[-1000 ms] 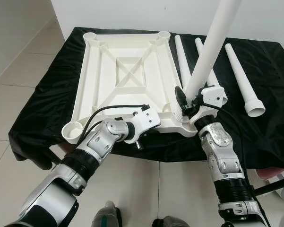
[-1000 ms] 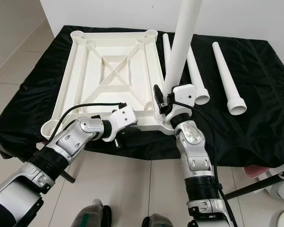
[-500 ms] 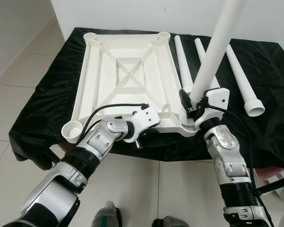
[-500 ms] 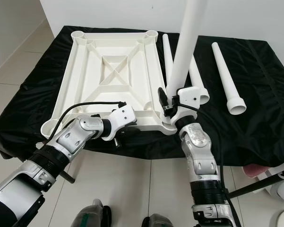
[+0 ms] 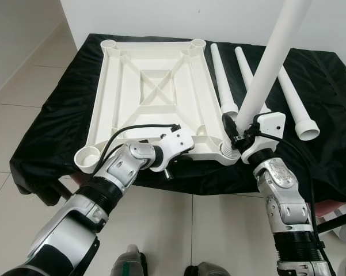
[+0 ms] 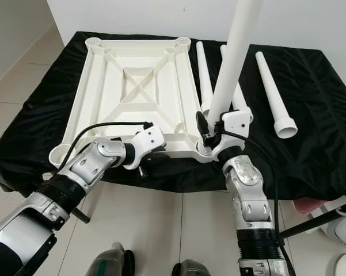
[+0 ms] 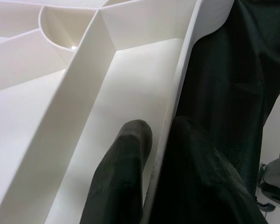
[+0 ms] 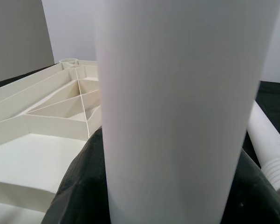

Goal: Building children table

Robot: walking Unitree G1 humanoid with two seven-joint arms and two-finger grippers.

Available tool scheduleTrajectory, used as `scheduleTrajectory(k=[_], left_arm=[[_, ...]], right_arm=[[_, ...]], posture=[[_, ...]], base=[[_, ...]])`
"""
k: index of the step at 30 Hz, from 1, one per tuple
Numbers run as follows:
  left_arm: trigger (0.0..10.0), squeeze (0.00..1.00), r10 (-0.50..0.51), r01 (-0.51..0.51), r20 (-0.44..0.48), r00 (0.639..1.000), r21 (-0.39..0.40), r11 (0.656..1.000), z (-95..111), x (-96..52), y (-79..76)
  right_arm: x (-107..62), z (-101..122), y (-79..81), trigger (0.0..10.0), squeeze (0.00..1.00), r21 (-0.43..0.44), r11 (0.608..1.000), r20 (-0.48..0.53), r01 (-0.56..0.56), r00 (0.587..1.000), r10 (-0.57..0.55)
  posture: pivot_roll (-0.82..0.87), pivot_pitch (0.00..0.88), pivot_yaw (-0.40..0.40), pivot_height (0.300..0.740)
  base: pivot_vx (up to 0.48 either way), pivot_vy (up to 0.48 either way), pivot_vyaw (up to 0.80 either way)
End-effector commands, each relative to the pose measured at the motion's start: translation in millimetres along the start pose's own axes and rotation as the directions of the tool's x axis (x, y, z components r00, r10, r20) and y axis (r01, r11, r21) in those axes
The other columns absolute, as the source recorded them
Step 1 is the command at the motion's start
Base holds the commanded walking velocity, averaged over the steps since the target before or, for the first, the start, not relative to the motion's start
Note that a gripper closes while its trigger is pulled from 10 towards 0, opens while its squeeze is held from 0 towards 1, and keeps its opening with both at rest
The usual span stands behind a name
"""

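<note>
Our right hand (image 5: 237,133) grips the leg (image 5: 269,63) at its socket; left hand (image 7: 153,154) pinches the tabletop (image 5: 149,86) rim. We should straighten the leg before seating it.

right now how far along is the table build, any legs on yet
Done: the white tabletop lies underside up on the black cloth. In hand: the right gripper holds the first leg upright at the near right corner socket; whether it is fully seated cannot be told. The left gripper pinches the near rim. Left: three legs lie on the cloth, three sockets open.

upright leg (image 5: 270,63) top out of frame
</note>
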State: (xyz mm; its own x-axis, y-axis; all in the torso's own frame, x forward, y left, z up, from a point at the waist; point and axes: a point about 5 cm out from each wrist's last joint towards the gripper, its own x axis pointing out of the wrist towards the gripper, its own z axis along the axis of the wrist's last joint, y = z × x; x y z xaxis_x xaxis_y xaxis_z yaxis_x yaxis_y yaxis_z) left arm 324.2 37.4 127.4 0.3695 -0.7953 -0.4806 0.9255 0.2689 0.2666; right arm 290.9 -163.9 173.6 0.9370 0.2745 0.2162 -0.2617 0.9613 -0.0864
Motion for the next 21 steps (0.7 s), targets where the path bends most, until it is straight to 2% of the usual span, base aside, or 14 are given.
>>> scheduleTrajectory(k=[1,11,21], left_arm=[[10.0,0.00,0.033,-0.033,0.013,0.999,0.016,0.999,4,-3.2,7.9],[10.0,0.00,0.033,-0.034,0.019,0.999,0.013,0.999,5,-2.2,7.5],[10.0,0.00,0.037,-0.037,0.021,0.999,0.007,0.999,5,-2.6,7.5]], right_arm=[[-1.9,-4,5.5,10.0,0.00,0.016,1.000,-0.026,-0.027,0.999,0.027],[1.4,-12,4.6,10.0,0.00,0.031,0.999,-0.054,-0.032,0.998,0.033],[4.1,-21,4.0,10.0,0.00,0.066,0.998,-0.074,0.013,0.997,-0.008]], posture=[[0.03,0.061,-0.018,0.740],[0.03,0.066,-0.022,0.740],[0.04,0.066,-0.026,0.740]], base=[[0.000,0.000,0.00],[0.000,0.000,0.00],[0.000,0.000,0.00]])
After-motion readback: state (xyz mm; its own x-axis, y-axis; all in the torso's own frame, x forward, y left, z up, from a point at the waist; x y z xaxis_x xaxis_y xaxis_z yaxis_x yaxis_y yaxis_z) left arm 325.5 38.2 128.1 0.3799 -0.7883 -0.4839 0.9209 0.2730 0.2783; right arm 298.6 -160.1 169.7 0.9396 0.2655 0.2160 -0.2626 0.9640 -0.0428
